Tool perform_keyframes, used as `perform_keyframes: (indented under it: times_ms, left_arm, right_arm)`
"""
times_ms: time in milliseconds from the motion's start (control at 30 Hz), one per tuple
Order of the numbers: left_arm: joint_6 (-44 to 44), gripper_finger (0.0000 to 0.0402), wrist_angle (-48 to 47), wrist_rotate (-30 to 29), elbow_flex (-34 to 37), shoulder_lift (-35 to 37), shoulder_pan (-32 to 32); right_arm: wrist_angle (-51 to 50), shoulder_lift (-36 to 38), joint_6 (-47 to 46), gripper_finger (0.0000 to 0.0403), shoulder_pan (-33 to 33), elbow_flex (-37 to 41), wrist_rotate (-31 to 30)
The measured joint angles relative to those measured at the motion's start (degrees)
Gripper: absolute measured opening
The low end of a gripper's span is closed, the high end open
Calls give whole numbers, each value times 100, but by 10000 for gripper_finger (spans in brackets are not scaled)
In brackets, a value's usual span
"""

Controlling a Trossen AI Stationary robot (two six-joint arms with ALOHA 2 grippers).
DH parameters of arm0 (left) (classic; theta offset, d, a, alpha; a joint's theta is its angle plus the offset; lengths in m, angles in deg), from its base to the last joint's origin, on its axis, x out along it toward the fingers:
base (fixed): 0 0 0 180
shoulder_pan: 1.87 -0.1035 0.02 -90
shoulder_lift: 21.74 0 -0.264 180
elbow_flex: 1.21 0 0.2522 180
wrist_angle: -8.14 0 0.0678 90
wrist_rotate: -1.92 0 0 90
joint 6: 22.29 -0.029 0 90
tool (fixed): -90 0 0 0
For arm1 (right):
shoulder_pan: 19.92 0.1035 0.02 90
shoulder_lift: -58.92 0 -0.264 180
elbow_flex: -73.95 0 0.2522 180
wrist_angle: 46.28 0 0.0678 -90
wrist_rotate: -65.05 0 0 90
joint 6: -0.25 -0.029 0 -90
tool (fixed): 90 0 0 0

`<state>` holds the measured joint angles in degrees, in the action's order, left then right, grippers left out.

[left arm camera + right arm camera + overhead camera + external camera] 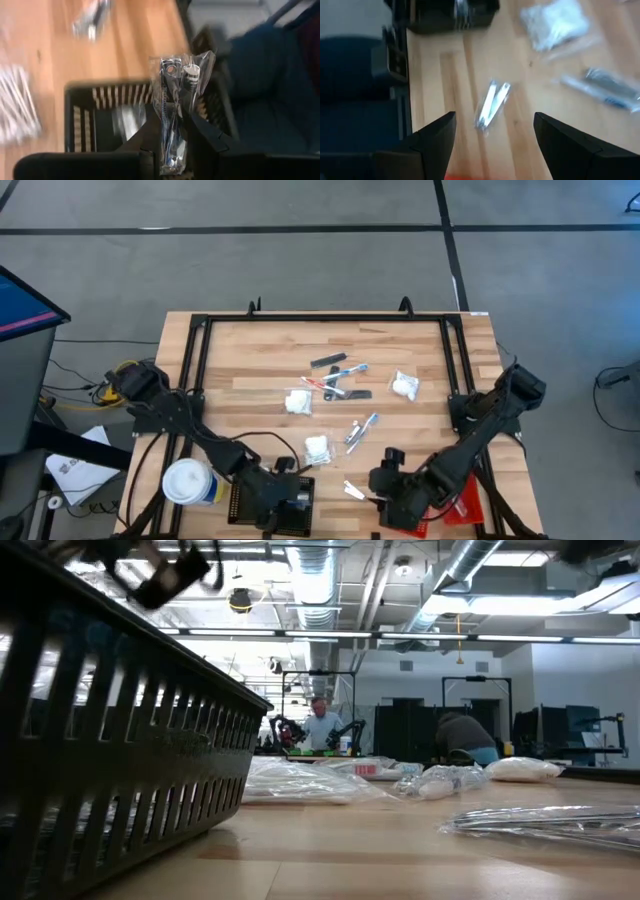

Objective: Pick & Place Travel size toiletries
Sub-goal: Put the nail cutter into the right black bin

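Travel size toiletries lie scattered mid-table: white puffy packets [298,402], thin sticks [340,375], a dark bar [328,361] and silvery sachets [360,430]. My left gripper [290,498] hangs over the black ribbed tray [262,502] at the near edge, shut on a clear packet of silvery items [175,95]. My right gripper [385,480] is open above the table, near the front edge. A small silvery sachet [491,105] lies flat on the wood between and beyond its fingers, untouched. My left gripper pinches the clear packet between its two fingers at one end [172,142]. The rest of the packet sticks out past the fingertips. The fingers slant downward over the black tray [100,115], and the packet is lifted clear of it.
A white-topped round canister [190,483] stands left of the black tray. A red tray [470,500] sits at the near right corner, beside my right arm. A black frame [320,320] runs around the table. In the low view the black tray wall [120,770] fills the left.
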<state>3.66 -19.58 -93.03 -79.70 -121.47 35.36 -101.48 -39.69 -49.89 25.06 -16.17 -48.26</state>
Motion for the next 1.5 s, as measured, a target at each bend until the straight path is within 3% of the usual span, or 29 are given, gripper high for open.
perform_keyframes:
  times_ms: [133,533,667,800,1233,1500]
  left_arm:
    - [246,54,-169,334,-146,-294,-7]
    - [345,54,-316,991,-328,-518,-46]
    - [387,54,-301,1158,-328,-518,-46]
    - [402,54,-285,1177,-328,-518,-46]
    - [305,54,-269,1700,-448,-960,-210]
    - [236,54,-301,1735,-525,-983,-282]
  right_arm:
    - [462,-7,52,260,-93,362,660]
    - [668,-103,-95,260,134,487,922]
    - [968,-273,-111,260,18,658,1275]
    - [915,-486,-111,260,-85,671,1614]
    - [499,-483,-397,260,-70,682,2037]
    - [421,-481,-409,260,-20,678,2222]
